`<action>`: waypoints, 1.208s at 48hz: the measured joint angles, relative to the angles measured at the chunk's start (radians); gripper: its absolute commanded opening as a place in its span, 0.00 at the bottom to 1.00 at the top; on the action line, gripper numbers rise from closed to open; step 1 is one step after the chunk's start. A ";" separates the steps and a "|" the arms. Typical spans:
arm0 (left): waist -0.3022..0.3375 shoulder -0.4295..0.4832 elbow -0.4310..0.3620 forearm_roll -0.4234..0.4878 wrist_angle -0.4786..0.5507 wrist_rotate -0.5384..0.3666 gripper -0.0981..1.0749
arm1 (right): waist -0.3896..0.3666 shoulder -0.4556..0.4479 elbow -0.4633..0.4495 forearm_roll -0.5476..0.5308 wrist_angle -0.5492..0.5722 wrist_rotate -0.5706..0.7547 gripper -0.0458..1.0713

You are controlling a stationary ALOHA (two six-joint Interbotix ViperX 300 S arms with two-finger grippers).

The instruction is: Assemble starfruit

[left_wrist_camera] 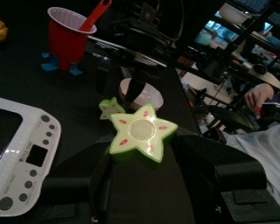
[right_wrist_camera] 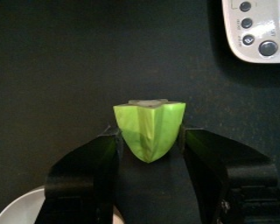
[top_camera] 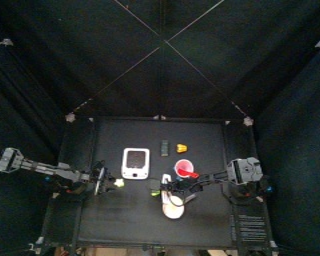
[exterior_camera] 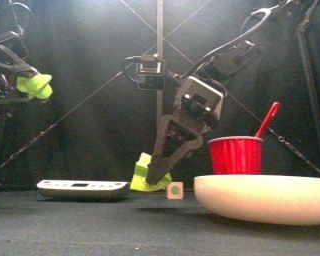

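Observation:
The starfruit is in two yellow-green pieces, one in each gripper. My left gripper [left_wrist_camera: 140, 149] is shut on a star-shaped piece [left_wrist_camera: 140, 133] and holds it high at the left [exterior_camera: 33, 87]. My right gripper [right_wrist_camera: 149, 144] is shut on a wedge-shaped ridged piece [right_wrist_camera: 149, 129] and holds it low over the table's middle [exterior_camera: 152, 172]. The two pieces are apart. The right one shows beyond the star in the left wrist view [left_wrist_camera: 108, 107]. In the top view the left gripper [top_camera: 115, 184] sits at the table's left side and the right gripper near its middle.
A white rectangular tray with buttons [exterior_camera: 83, 187] lies left of centre. A red cup [exterior_camera: 236, 155] with a red stick in it stands right of centre. A cream bowl [exterior_camera: 263, 197] sits at the front right. A small yellow thing [top_camera: 183, 149] lies further back. A person's sleeve [left_wrist_camera: 262, 144] shows beyond the curtains.

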 measured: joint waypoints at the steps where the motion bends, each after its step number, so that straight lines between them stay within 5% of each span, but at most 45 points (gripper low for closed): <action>1: 0.000 0.000 0.002 -0.002 0.000 0.000 0.55 | 0.000 0.000 0.000 -0.002 0.002 0.000 0.74; 16: 0.003 0.002 -0.032 -0.020 0.002 -0.014 0.55 | -0.005 -0.031 0.000 -0.025 -0.003 -0.002 0.74; 29: -0.054 0.100 -0.146 -0.169 0.063 -0.074 0.55 | -0.029 -0.124 0.041 -0.117 -0.025 -0.003 0.74; 50: -0.098 0.276 -0.489 -0.327 0.775 -0.106 0.55 | -0.031 -0.213 0.110 -0.331 -0.035 -0.012 0.74; 58: -0.071 0.336 -0.561 -0.390 0.922 -0.095 0.55 | -0.028 -0.213 0.117 -0.456 -0.043 -0.005 0.74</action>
